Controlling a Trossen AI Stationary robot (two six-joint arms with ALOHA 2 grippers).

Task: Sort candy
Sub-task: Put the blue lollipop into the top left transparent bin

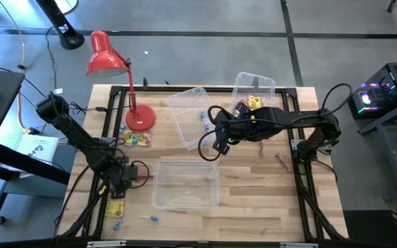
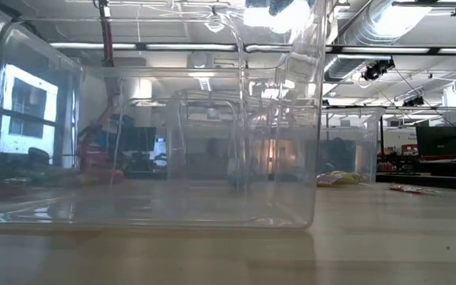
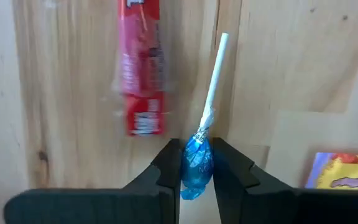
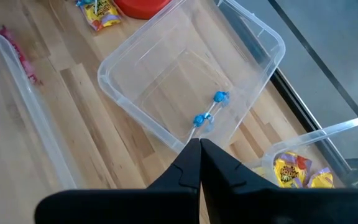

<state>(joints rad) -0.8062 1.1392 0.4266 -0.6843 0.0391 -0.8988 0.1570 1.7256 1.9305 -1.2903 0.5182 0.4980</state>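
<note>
Three clear plastic bins stand on the wooden desk (image 1: 253, 200), presumably one for each kind of candy: a large bin (image 1: 185, 184) in the middle, a tilted bin (image 1: 188, 114) beside the red desk lamp (image 1: 109, 58), and a far bin (image 1: 253, 88) at the back edge. The far bin holds yellow squarish packets (image 4: 294, 171); the tilted bin holds two blue lollipops (image 4: 209, 109), so sorting appears partly done. The right claw (image 4: 201, 144) hovers over the near rim of the tilted bin, fingers pressed together with nothing between them, as if a piece has just gone in. The left claw (image 3: 197, 163) is low at the desk's front-left, clenched on the wrapped head of a blue lollipop (image 3: 197, 165), its white stick pointing forward; gripping the head likely steadies the piece for carrying. A red stick candy (image 3: 140, 68) lies just ahead, its white lettering too blurred to read. A yellow packet (image 3: 340, 171) lies beside the claw, print illegible. More unsorted candy (image 1: 135, 138) lies near the lamp's base.
</note>
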